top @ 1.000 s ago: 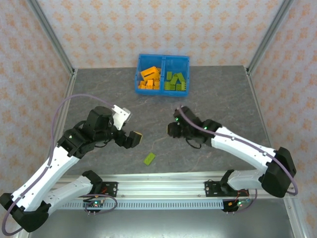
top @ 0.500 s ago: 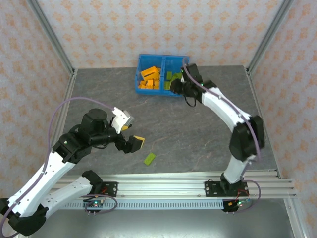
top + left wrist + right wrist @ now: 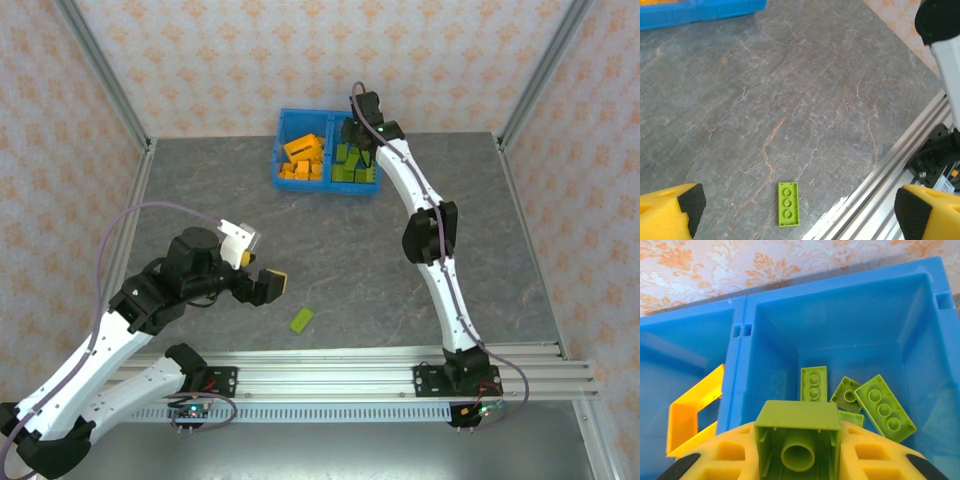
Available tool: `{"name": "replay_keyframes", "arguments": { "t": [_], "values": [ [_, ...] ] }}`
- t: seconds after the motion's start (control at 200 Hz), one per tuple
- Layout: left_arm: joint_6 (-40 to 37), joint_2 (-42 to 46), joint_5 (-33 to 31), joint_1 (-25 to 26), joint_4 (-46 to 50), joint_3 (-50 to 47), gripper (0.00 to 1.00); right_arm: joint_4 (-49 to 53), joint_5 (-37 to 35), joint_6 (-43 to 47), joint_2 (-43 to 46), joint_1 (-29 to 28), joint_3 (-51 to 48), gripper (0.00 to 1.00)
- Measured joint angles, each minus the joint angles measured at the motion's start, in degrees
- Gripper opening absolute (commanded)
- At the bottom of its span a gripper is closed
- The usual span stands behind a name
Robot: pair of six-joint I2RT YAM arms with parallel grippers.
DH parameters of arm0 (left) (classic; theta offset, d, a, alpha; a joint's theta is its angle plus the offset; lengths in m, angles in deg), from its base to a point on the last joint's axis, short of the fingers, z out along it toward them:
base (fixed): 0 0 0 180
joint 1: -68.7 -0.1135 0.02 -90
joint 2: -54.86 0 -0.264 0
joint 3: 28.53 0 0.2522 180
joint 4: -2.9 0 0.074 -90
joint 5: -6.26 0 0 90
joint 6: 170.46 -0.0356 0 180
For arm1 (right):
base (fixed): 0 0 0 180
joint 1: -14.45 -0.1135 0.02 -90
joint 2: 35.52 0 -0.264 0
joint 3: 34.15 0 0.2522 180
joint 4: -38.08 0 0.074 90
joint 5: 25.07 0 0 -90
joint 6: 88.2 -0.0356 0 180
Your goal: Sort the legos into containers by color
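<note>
1. A grey marbled worktop stands inside walls of orange-patterned paper; an aluminium rail runs along its near edge.
2. The blue bin sits at the far edge of the worktop; its left compartment holds the orange legos, among them a hollow orange square; its right compartment holds the lime green legos.
3. The right tool, on a far-stretched arm, hangs over the right compartment; its yellow pads are clamped on a held green brick, whose hollow underside faces the wrist camera; several loose green pieces lie on the compartment floor beneath it.
4. The left tool hovers above the near-left part of the worktop; its fingers are spread wide, with nothing between them.
5. A lone green brick with three round tubes in a row lies upside down on the worktop near the rail, just to the right of the left tool; in the left wrist view it lies on the stone between the two fingers, apart from both.
</note>
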Motion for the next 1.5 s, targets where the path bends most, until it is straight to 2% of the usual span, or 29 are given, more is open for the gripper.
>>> {"name": "replay_keyframes", "arguments": {
  "t": [0.07,0.185,0.315,0.48,0.596,0.716,0.821,0.936,1.086,1.201,1.371,1.501],
  "values": [
    [3.52,0.13,-1.62,0.0,-0.28,-1.31,1.0,-0.11,-0.04,0.39,-0.98,0.07,0.44,0.4],
    [9.7,-0.17,-3.72,0.11,-0.28,-4.35,1.0,-0.26,0.52,0.15,-1.66,0.28,1.2,0.57],
    [14.29,-2.21,-4.98,1.31,-0.31,-5.9,1.0,-0.39,0.83,0.5,-1.25,0.39,3.1,0.63],
    [15.15,-3.89,-6.67,6.78,-2.6,-8.61,1.0,2.36,3.19,0.61,5.38,0.39,-0.81,0.67],
    [14.16,-8.28,-7.23,9.4,-4.59,-9.35,0.99,4.7,6.43,1.25,18.4,0.39,-12.98,0.74],
    [11.47,-15.98,-8.09,12.2,-6.29,-9.35,0.99,3.34,10.58,2.91,38.27,0.39,-33.7,0.88],
    [8.92,-22.62,-7.96,14.25,-8.11,-9.35,0.99,0.98,13.44,3.74,56.19,0.37,-52.0,0.97],
    [7.39,-29.46,-8.04,16.24,-10.64,-9.33,0.99,-1.18,15.23,3.23,72.39,0.31,-69.05,0.99],
    [7.04,-36.48,-10.49,20.65,-12.83,-8.63,0.92,-1.44,17.99,0.74,85.11,0.26,-86.12,1.0],
    [7.61,-41.18,-13.31,24.0,-13.81,-7.91,0.83,1.84,21.33,-0.59,89.74,0.26,-91.78,1.0],
    [8.61,-45.53,-17.09,25.62,-14.91,-7.82,0.74,7.15,29.33,-0.76,93.35,0.24,-92.32,1.0],
    [9.22,-45.68,-19.47,25.86,-15.19,-7.67,0.59,10.56,32.83,-0.87,96.35,0.13,-92.89,1.0]
  ]
}}
